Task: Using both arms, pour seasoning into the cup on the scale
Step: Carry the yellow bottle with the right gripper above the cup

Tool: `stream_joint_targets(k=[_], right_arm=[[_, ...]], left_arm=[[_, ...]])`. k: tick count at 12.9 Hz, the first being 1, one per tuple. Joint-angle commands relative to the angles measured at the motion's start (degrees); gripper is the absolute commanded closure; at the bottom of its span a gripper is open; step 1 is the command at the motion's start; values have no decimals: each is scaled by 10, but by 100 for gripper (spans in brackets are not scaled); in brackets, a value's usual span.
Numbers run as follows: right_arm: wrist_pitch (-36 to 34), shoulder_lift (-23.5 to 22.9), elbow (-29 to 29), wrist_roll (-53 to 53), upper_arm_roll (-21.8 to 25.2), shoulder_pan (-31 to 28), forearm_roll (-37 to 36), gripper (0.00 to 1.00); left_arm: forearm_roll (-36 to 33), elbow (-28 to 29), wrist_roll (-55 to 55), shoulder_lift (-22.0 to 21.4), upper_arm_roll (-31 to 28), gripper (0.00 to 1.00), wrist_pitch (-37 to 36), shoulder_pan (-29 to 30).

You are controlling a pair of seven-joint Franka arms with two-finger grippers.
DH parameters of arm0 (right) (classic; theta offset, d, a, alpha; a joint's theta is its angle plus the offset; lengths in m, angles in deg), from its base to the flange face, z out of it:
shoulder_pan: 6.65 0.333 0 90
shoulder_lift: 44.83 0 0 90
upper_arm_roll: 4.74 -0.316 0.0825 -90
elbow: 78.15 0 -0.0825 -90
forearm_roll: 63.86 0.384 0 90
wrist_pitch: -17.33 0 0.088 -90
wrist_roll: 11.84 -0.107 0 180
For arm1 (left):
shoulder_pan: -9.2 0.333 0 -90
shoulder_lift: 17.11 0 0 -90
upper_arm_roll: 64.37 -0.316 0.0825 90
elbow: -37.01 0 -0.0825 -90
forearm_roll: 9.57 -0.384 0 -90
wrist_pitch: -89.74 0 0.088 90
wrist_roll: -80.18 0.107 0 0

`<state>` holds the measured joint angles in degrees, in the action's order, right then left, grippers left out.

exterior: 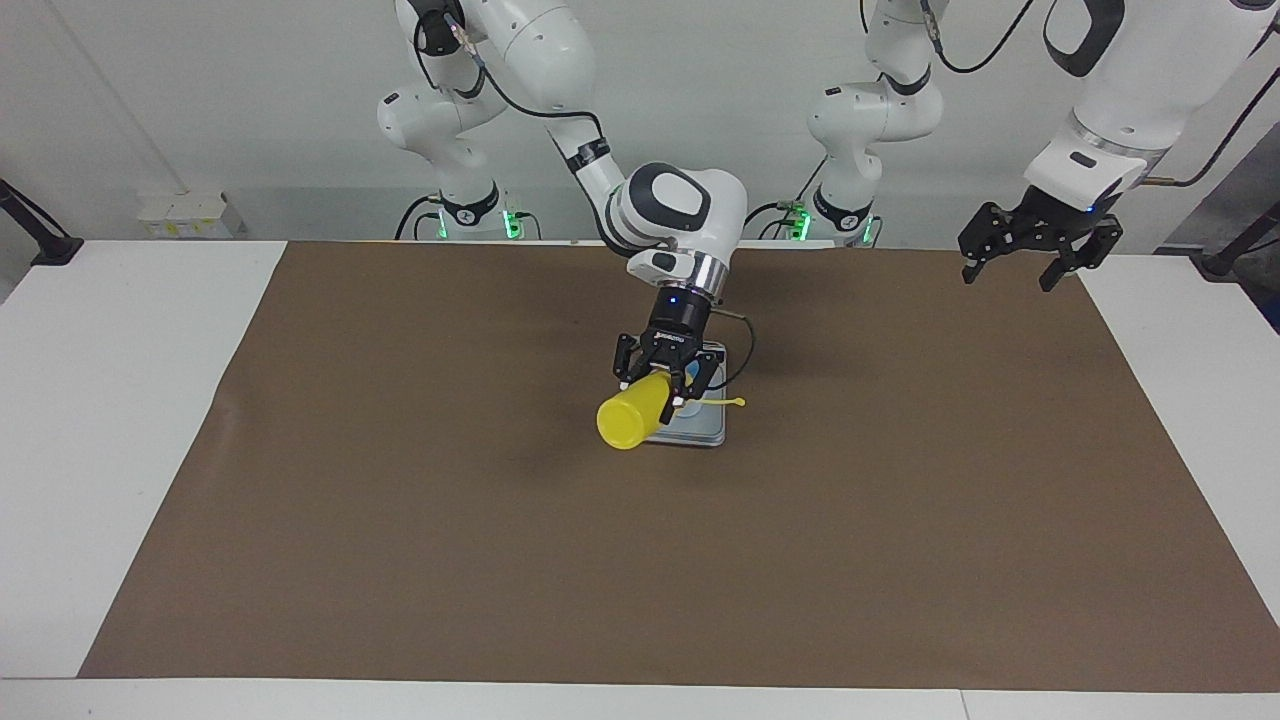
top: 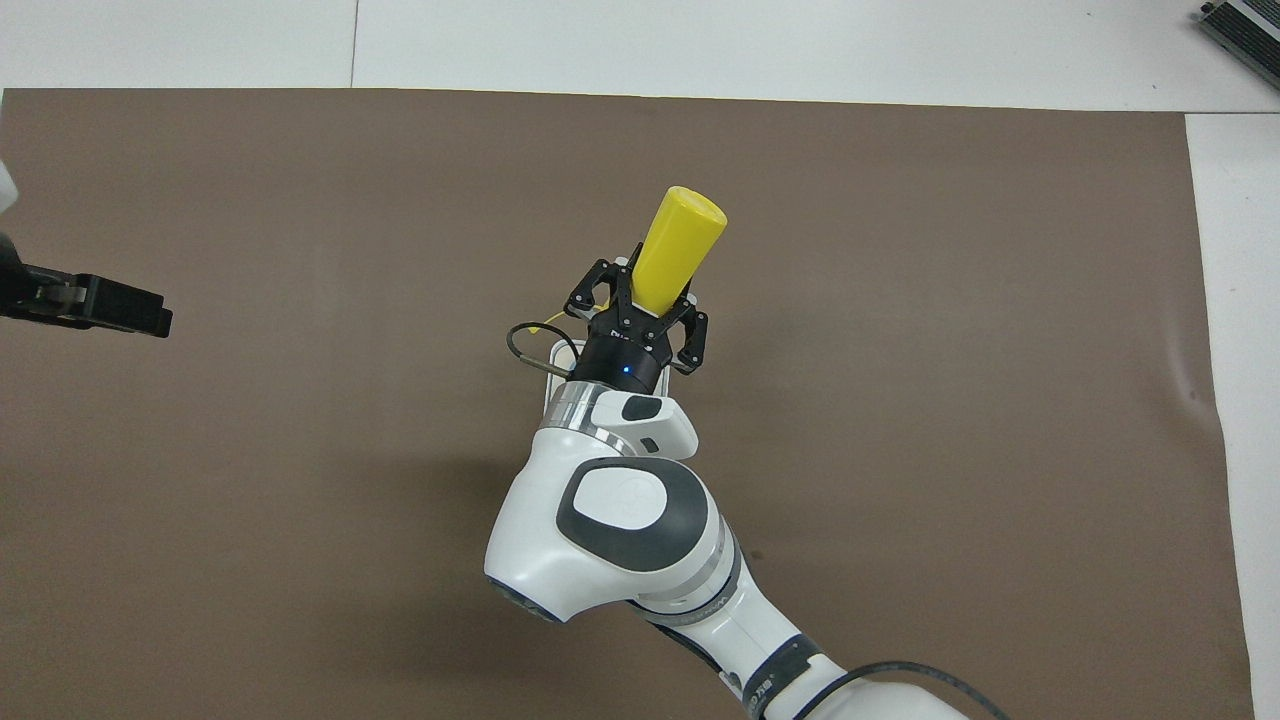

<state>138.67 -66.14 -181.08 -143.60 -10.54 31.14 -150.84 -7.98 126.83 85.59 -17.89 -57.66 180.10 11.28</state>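
Right gripper (exterior: pixel 668 392) is clamped around the neck end of the seasoning bottle (exterior: pixel 630 418), holding it tipped steeply, base raised and pointing away from the robots, nozzle directed down over the scale (exterior: pixel 700 432). This attitude suits pouring: the grip near the cap leaves the body free and puts the outlet lowest. The tethered lid (exterior: pixel 728 404) hangs clear to one side, so the nozzle appears uncapped. The cup cannot be made out; the gripper and bottle cover the weighing plate in both views. No flow is visible. Left gripper (exterior: pixel 1028 245) waits raised over the mat's edge at the left arm's end of the table, jaws spread, holding nothing
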Motion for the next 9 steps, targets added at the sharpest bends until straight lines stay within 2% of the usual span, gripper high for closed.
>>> stream_joint_targets(k=[1,4,9], right_arm=[[-1,14,-6,-8,-2,-3,-14,100],[20,24,-5,-5,-3,-11,12,100],[88,78,-8,28,-3,-55,186,100]], left_arm=[[6,0,-5,1,1,0,3,0],[6,6,-5,0,1,0,8,1],[5,6,-5,-1,1,0,11,1]])
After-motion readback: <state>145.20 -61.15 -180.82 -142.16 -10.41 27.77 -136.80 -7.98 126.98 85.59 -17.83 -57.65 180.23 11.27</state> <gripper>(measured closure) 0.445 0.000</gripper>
